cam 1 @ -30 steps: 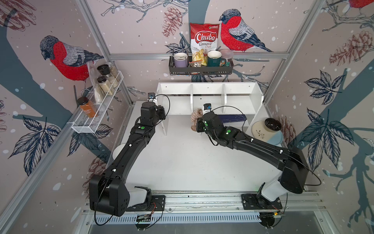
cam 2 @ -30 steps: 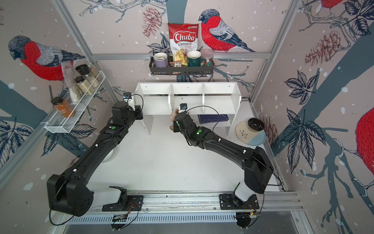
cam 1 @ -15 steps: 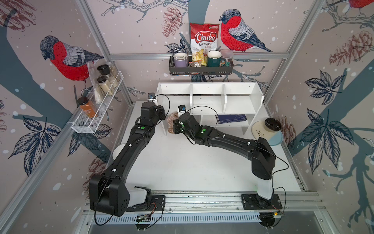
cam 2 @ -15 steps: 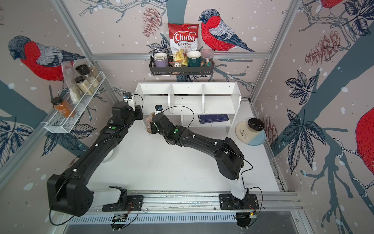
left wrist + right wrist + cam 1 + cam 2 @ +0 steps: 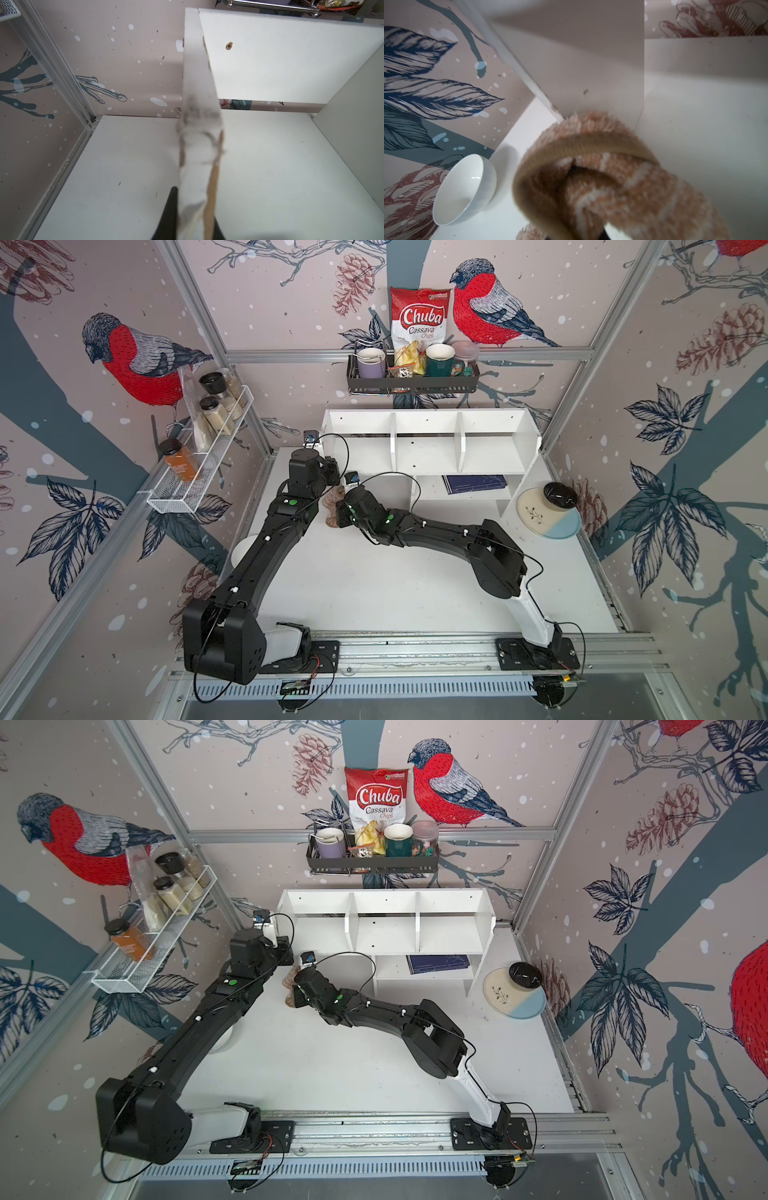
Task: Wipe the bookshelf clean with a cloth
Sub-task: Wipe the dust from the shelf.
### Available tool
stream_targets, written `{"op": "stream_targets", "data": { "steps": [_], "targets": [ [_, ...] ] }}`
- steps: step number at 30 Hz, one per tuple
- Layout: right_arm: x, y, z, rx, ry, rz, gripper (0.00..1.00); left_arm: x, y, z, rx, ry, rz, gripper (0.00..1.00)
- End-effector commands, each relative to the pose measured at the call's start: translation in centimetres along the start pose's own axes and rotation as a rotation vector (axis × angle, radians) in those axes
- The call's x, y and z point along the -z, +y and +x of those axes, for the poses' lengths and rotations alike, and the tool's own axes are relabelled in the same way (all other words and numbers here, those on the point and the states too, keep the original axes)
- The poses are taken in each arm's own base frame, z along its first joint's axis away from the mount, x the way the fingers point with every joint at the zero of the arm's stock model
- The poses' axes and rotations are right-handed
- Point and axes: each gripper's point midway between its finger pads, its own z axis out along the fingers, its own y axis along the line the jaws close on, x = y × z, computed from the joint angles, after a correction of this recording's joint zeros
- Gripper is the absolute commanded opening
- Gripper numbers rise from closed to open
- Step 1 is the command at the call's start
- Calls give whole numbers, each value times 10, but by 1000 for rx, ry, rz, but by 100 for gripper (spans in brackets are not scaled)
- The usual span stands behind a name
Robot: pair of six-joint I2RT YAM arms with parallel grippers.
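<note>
"Top views both show the bookshelf (image 5: 428,448) standing at the back wall, and the two arms meet at its left side panel (image 5: 328,427). Which step is this, do you think?"

"I judge it is the wiping of that panel, low down. The cloth (image 5: 331,506) sits at the foot of the panel, and in the right wrist view its fluffy side touches the lower front corner. The right gripper (image 5: 340,513) is closed tight on it, with the fabric folded over it."

"And the left gripper (image 5: 194,216)?"

"In the left wrist view its jaws are narrow, with one black finger (image 5: 169,207) on each side of the panel's front edge. To me it looks like a clamp that steadies the shelf."

"So how to do this step well?"

"Press gently and stroke along the panel, not across it, so that the shelf does not twist against the clamp. The cloth should reach the greyish patch (image 5: 199,112) on the front edge; probably this is the dirt. Care is needed at the chipped strip (image 5: 212,187) beside it, where brown wood shows, because the loops of the cloth can catch there. A fold of clean fabric should face the wood."
</note>
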Motion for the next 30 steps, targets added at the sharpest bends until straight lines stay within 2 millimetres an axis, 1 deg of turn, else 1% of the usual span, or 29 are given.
{"op": "stream_targets", "data": {
  "steps": [1, 3, 4, 5, 7, 11, 13, 15, 17, 18, 20, 22, 25, 26, 27, 28, 30],
  "targets": [
    [-8, -2, 20, -53, 25, -9, 0, 4, -22, 0, 116, 18, 125, 0],
    [-10, -3, 31, -51, 47, -5, 0, 4, -22, 0, 115, 17, 125, 0],
    [-9, -4, 32, -46, 51, 0, 0, 5, -21, 0, 116, 15, 124, 0],
    [-5, -4, 27, -42, 41, 0, 0, 5, -21, 0, 116, 15, 125, 0],
    [3, -1, 10, -31, 8, -2, 0, 5, -21, -2, 120, 12, 125, 0],
    [28, 8, -41, -10, -93, -8, 0, 6, -19, -3, 123, 9, 123, 0],
    [39, 10, -63, 1, -143, 2, 0, 6, -19, -3, 123, 8, 123, 0],
    [47, 11, -79, 0, -182, 7, 0, 7, -19, -4, 122, 6, 124, 0],
    [46, 9, -86, -11, -194, 10, 0, 7, -18, -4, 123, 4, 123, 0],
    [43, 8, -83, -14, -185, 13, 0, 7, -18, -4, 125, 5, 121, 0],
    [32, 4, -68, -16, -150, 22, 0, 7, -17, -4, 128, 5, 122, 0],
    [20, 1, -45, -21, -106, 31, 0, 6, -18, -4, 133, 5, 126, 0],
    [3, -3, -1, -33, -24, 34, 0, 5, -17, -3, 134, 8, 127, 0],
    [0, -3, 9, -34, -7, 35, 0, 6, -17, -3, 134, 8, 127, 0],
    [0, -3, 15, -35, 1, 35, 0, 6, -17, -4, 134, 6, 126, 0],
    [0, -2, 16, -38, 1, 32, 0, 6, -17, -4, 132, 6, 126, 0],
    [4, 0, 10, -37, -9, 27, 0, 6, -16, -4, 130, 5, 121, 0]
  ]
}}
